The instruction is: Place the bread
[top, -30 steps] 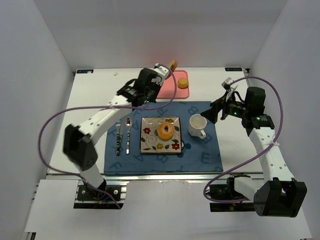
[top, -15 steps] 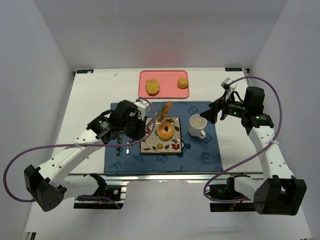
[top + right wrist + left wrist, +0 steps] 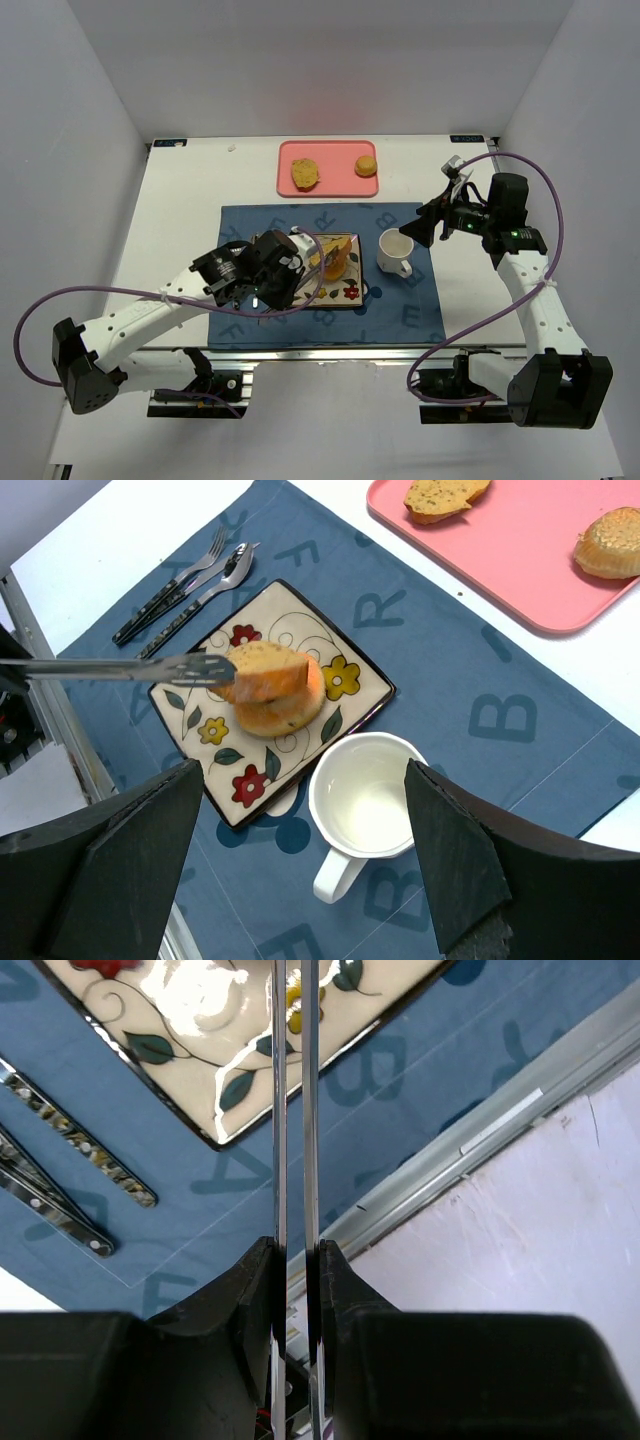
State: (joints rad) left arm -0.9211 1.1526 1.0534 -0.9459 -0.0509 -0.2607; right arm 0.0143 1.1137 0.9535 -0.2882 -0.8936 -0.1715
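My left gripper is shut on a pair of metal tongs; the gripper squeezes the two blades close together. The tongs hold a slice of bread that lies on top of an orange bagel on the floral square plate. From above, the slice sits over the plate. My right gripper is open and empty, hovering above the white mug, apart from it.
A pink tray at the back holds another bread piece and a muffin. A fork and knife lie left of the plate on the blue placemat. The table's front rail runs below the mat.
My left arm has swung from the pink tray toward me, carrying the bread slice in the tongs, and lowered it onto the bagel on the plate. The right arm has not moved.
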